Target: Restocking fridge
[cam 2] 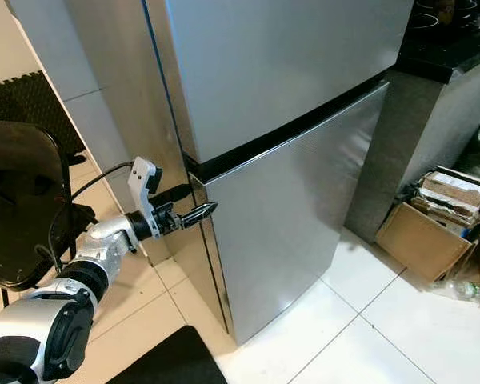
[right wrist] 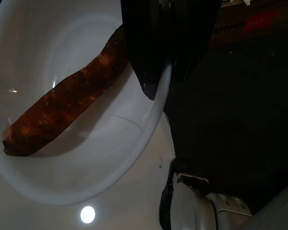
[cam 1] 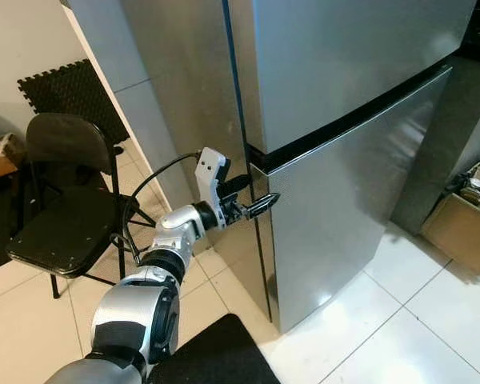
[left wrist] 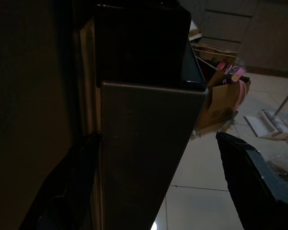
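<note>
Here my left end effector [cam 1: 252,202] sits spread at the edge of the fridge's lower door [cam 1: 344,208], one finger [left wrist: 67,191] tucked at the seam beside the cabinet, the other [left wrist: 254,177] out in front of the door face. My right end effector [right wrist: 168,45] pinches the rim of a white bowl [right wrist: 62,187] holding a reddish-brown sweet potato [right wrist: 62,110]. The door is closed. If I pull with so shallow a hook, the finger may slip off the smooth steel; tilting the bowl meanwhile could roll the sweet potato out.

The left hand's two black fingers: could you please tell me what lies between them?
The lower fridge door's edge, seen in the left wrist view between the fingers.
</note>
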Motion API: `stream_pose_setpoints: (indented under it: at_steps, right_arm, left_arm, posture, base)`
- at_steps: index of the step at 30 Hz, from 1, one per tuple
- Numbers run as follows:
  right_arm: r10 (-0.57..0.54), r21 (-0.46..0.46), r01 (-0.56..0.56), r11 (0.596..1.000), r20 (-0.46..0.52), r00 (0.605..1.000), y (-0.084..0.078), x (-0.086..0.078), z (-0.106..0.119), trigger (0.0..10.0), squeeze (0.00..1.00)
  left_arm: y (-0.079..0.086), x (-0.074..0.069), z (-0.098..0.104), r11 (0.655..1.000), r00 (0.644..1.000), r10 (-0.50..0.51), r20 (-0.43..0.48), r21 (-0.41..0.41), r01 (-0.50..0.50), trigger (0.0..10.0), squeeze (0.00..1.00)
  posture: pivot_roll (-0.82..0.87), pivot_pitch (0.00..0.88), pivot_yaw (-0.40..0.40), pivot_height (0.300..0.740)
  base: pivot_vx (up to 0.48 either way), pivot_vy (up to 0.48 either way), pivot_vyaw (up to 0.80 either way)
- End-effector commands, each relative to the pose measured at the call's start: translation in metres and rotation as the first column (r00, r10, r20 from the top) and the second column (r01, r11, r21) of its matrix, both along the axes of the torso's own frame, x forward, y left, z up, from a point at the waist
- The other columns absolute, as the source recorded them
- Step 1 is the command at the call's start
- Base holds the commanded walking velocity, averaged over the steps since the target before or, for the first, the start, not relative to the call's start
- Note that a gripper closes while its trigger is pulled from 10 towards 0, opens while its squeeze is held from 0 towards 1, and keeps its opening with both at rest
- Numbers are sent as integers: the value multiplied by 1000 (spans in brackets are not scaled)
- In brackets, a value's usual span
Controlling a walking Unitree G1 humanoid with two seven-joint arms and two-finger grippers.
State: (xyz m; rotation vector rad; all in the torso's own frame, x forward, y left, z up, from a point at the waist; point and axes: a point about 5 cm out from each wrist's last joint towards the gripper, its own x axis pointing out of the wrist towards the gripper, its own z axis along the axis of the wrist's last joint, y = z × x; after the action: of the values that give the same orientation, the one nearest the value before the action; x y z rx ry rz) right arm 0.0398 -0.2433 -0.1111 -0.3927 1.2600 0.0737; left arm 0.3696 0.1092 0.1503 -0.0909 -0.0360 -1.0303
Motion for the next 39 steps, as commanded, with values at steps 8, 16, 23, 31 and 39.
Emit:
stream_pose_setpoints:
  at_steps: [8,16,23,31,39]
  right_arm:
    - [0,6,0,1000,7,1000,5,1,-1,10000,0]
    - [-3,8,3,1000,10,1000,7,3,-1,10000,0]
    - [-6,11,6,1000,14,1000,8,4,-2,10000,0]
    - [-9,9,9,1000,16,1000,8,5,-1,10000,0]
    - [-10,7,10,1000,21,1000,7,7,-1,10000,0]
  left_arm:
    - [-39,-16,-9,971,971,-240,-5,11,240,10000,0]
    - [-46,-21,-13,954,954,-298,-5,24,298,10000,0]
    - [-51,-24,-14,942,943,-333,-6,25,333,10000,0]
    - [-57,-28,-16,927,927,-374,-9,17,375,10000,0]
    - [-63,-33,-20,916,916,-401,-16,16,401,10000,0]
  posture:
    - [-197,77,107,740]
    - [-194,75,113,740]
    - [-194,73,117,740]
    - [-201,71,119,740]
    - [-201,69,121,740]
  base:
    - [0,0,0]
    - [0,0,0]
    - [0,0,0]
    - [0,0,0]
    - [0,0,0]
